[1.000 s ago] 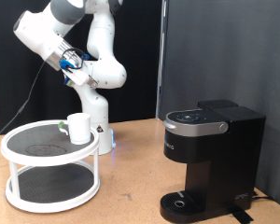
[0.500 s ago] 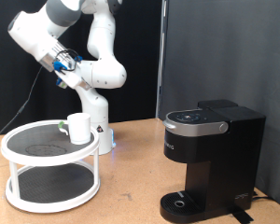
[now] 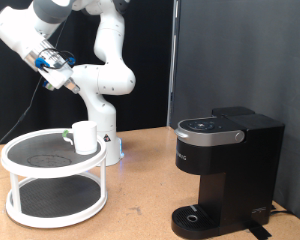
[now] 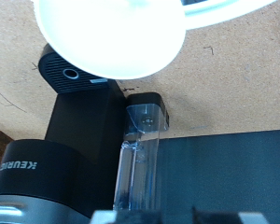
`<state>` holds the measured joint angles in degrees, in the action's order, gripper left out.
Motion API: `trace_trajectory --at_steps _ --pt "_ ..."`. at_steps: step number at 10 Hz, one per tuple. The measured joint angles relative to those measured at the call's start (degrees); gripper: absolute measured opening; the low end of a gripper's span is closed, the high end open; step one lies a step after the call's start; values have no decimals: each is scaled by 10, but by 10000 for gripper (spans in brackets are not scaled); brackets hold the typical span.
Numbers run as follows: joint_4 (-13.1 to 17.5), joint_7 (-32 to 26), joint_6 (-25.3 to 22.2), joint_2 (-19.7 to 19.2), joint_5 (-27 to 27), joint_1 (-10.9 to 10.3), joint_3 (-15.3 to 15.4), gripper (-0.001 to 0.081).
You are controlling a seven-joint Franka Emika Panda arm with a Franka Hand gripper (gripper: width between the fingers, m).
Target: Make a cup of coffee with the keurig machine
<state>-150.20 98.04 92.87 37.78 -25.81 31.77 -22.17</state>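
The cup (image 3: 85,136) stands upright, its long axis vertical, on the top tier of the white round stand (image 3: 30,200) at the exterior view's left. The keurig machine (image 3: 228,170) sits lid-closed on the desk (image 3: 140,195) at the right. The jaws, high at the upper left and well apart from both, cannot be judged open or closed.

1 white cup (image 3: 84,136), 1 black keurig machine (image 3: 226,172), 1 white two-tier round stand (image 3: 54,178), 1 robot arm (image 3: 95,62).
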Motion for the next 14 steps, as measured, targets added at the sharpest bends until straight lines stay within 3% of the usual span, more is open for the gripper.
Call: trace_trajectory --at_steps 5,7,11,14 --pt "35 -22 -22 -32 0 0 -11 0" --pt "21 -23 -6 -32 -3 0 -12 0" --pt "-27 -45 75 -55 13 0 -12 0" --pt "-40 -77 100 -77 13 0 -13 0"
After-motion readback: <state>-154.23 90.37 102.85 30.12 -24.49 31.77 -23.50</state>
